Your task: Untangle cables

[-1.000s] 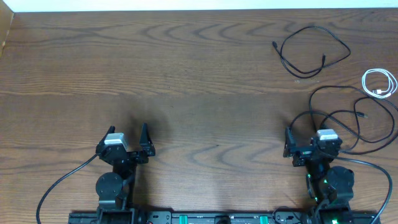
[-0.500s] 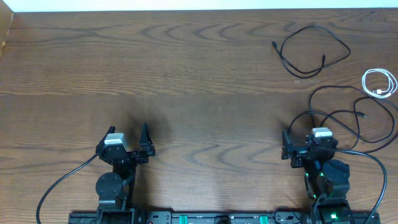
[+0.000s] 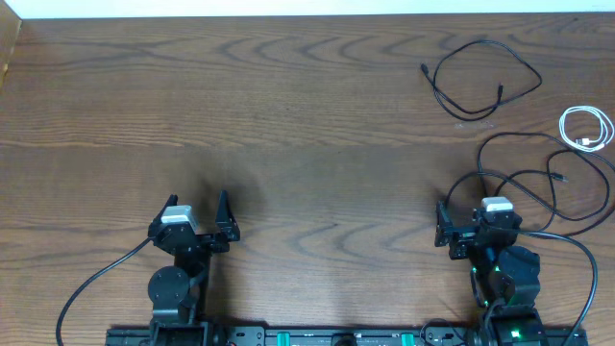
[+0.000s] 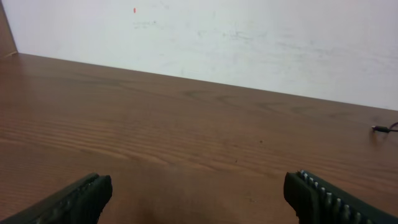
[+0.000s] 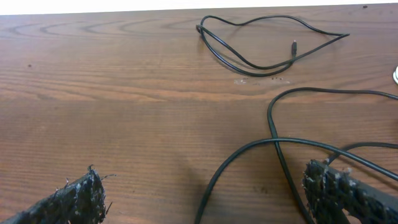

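Three cables lie apart on the right side of the wooden table. One black cable (image 3: pixel 480 82) forms a loop at the back, and it shows far off in the right wrist view too (image 5: pixel 261 62). A small white cable (image 3: pixel 586 128) is coiled at the right edge. The second black cable (image 3: pixel 538 183) sprawls in loops just beyond my right gripper (image 3: pixel 479 213). That gripper (image 5: pixel 208 199) is open, and a strand of this cable (image 5: pixel 273 143) runs across the table between its fingertips. My left gripper (image 3: pixel 199 207) (image 4: pixel 200 202) is open over bare wood.
Thick black wires (image 3: pixel 91 284) run from both grippers to the near edge. A white wall borders the table's far edge (image 4: pixel 217 37). A small black plug end (image 4: pixel 382 129) shows at the right of the left wrist view.
My right arm shifted slightly left and back a second ago and has held still since. The left arm and the cables have not moved.
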